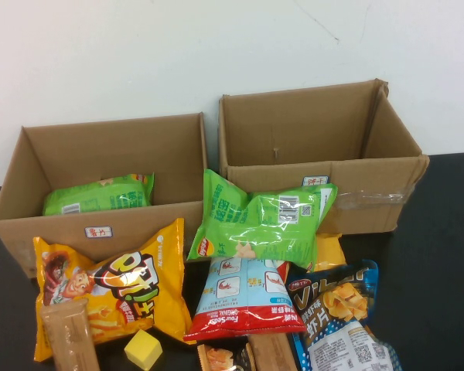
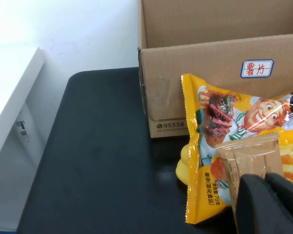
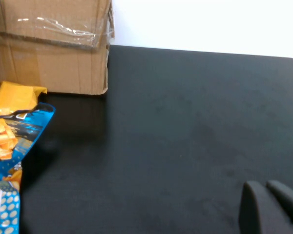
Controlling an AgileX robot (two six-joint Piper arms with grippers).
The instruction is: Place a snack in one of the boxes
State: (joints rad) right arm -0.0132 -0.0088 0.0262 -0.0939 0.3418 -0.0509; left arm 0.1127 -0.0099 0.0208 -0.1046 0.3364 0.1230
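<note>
Snack bags lie heaped on the black table (image 1: 441,255) in front of two open cardboard boxes, and we see none of them gripped. Nearest our left side is the yellow chip bag (image 1: 116,290), propped at a slant just before the left box (image 1: 100,224), with a brown wrapped bar (image 1: 69,336) resting over its near corner and a yellow cube (image 1: 143,349) beside it. A large green bag (image 1: 259,220) leans against the front wall of the right box (image 1: 387,193), partly over a red and pale blue bag (image 1: 243,297); a dark blue chip bag (image 1: 344,309) sits next to them, with an orange packet (image 1: 330,251) tucked behind. Inside the left box we find another green bag (image 1: 100,193) already lying against its back wall. Neither arm appears in the high view. In the left wrist view the left tool (image 2: 266,200) hangs low above the near end of the brown bar and the yellow bag, its dark fingers (image 2: 251,204) drawn together with nothing between them. In the right wrist view the right tool (image 3: 266,207) hovers over bare table, well apart from the right box and the blue bag, its fingers (image 3: 254,209) likewise pressed close and holding nothing.
</note>
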